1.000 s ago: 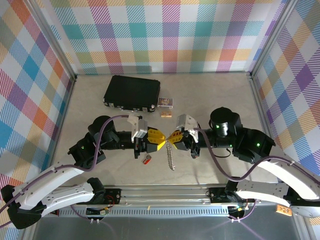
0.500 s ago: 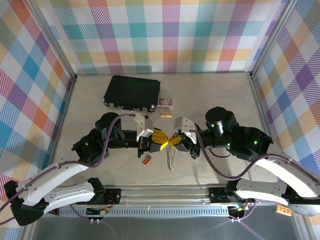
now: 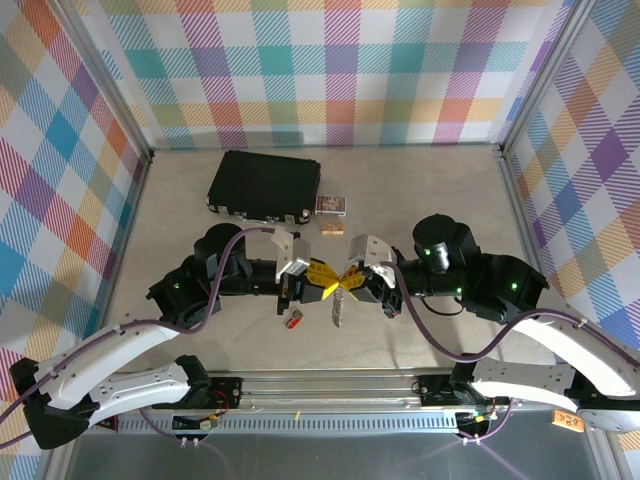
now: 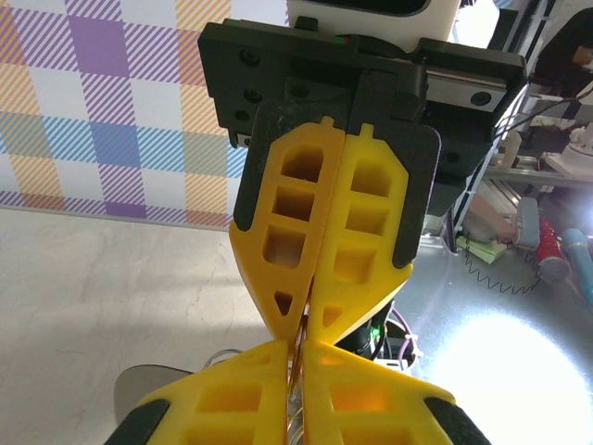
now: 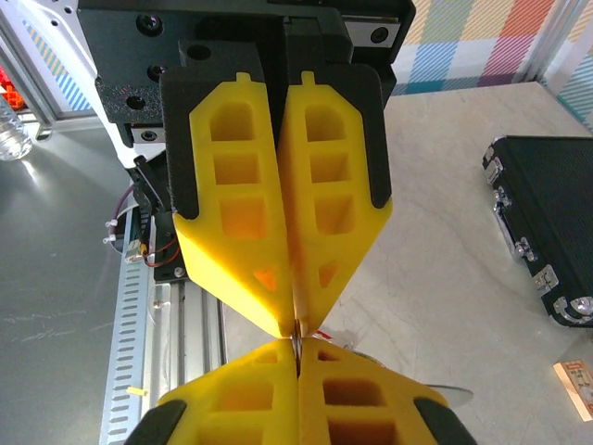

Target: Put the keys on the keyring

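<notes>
1. Counting what sits on the pale beige table (image 3: 450, 190): two white-and-black arms, one small bunch of thin, flat silvery metal keys (image 3: 338, 310), one keyring (image 3: 292, 320) that is a small red plastic tag, one flat black hard case (image 3: 265, 185), one small red-and-white card box (image 3: 331, 205) and one small tan block (image 3: 332, 228).
2. Both forearms are held high over the table and turn inward, so the two yellow-fingered grippers face each other tip to tip near the middle front.
3. The left gripper (image 3: 326, 284) points towards the robot's right. Its yellow fingers (image 4: 222, 408) are pressed nearly together, with a sliver of the keys (image 4: 296, 413) pinched in the slit between them.
4. The right gripper (image 3: 346, 281) points towards the robot's left. Its jaws are fully closed, and a thin edge of the keys (image 5: 296, 345) shows at the point where its tips meet those of the left gripper.
5. The rest of the keys hangs down from that meeting point, above the table.
6. The keyring lies flat on the table just beside the hanging keys, under the left gripper and apart from both grippers.
7. The case, card box and block sit farther back, well clear of the grippers.
</notes>
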### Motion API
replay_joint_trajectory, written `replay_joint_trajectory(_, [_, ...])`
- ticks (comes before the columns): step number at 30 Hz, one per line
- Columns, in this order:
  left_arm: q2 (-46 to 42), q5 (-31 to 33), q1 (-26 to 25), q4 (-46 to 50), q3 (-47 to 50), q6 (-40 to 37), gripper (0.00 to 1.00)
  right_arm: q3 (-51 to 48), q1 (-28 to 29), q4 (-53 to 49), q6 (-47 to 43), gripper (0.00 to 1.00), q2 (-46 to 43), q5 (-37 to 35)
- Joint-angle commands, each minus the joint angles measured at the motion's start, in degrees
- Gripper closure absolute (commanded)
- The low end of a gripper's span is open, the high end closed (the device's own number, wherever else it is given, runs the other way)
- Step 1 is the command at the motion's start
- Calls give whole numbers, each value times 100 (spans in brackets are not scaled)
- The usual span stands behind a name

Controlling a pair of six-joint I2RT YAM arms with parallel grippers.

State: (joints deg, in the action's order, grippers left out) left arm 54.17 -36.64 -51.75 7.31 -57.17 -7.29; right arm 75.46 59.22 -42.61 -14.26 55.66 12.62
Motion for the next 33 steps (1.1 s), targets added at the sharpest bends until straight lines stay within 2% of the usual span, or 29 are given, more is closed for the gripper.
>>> replay_joint_trajectory(1, [69, 1, -20, -12, -117, 8, 88, 129, 19, 141, -103, 100, -127, 168])
replay_joint_trajectory(16, [68, -52, -20, -28, -15, 5, 88, 49, 12, 210, -121, 100, -188, 257])
replay_joint_trajectory(27, [226, -290, -19, -666, 157, 286, 90, -56, 18, 417, -33, 100, -156, 397])
replay_joint_trajectory(33, [228, -359, -21, -762, 197, 318, 97, -58, 18, 462, 0, 100, -109, 434])
